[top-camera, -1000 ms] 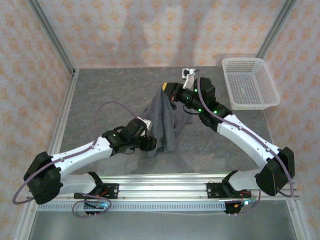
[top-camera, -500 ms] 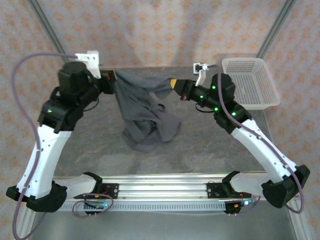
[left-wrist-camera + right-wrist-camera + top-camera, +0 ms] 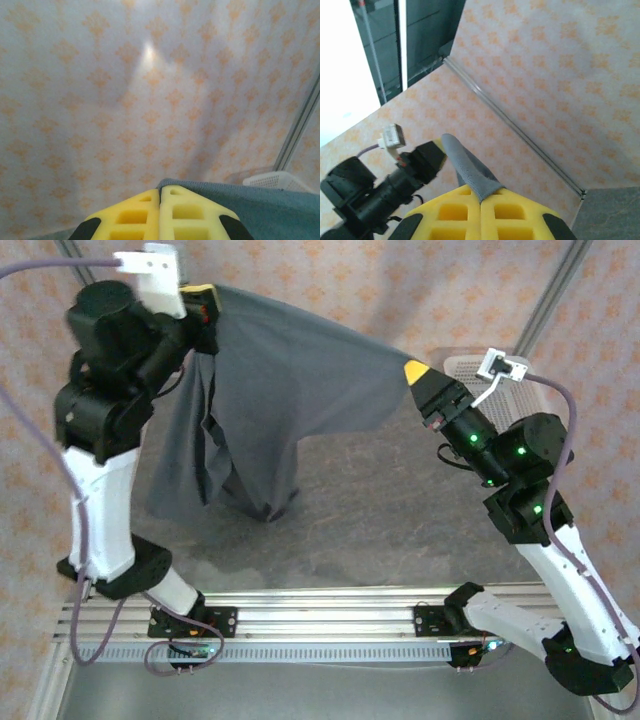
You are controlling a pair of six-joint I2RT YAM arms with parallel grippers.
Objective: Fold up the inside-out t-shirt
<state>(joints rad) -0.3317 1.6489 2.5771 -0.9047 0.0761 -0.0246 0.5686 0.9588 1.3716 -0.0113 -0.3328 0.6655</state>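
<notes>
Top external view: the inside-out t-shirt [image 3: 290,380] is now held stretched in the air above the far half of the tabletop [image 3: 400,500], whereas a second ago it was bunched in a heap near the tabletop's middle. One edge is spanned between the left gripper [image 3: 206,298], raised high over the far-left corner, and the right gripper [image 3: 415,375], lifted toward the far-right corner. The rest hangs down in loose folds. Both pairs of fingers are seen clamped on cloth in the wrist views. The garment is judged to be opened out for laying flat, and no fold is made yet. Which edge is gripped, and whether the lowest folds touch the surface, cannot be told. The white mesh basket [image 3: 455,362] is largely covered by the right arm.
</notes>
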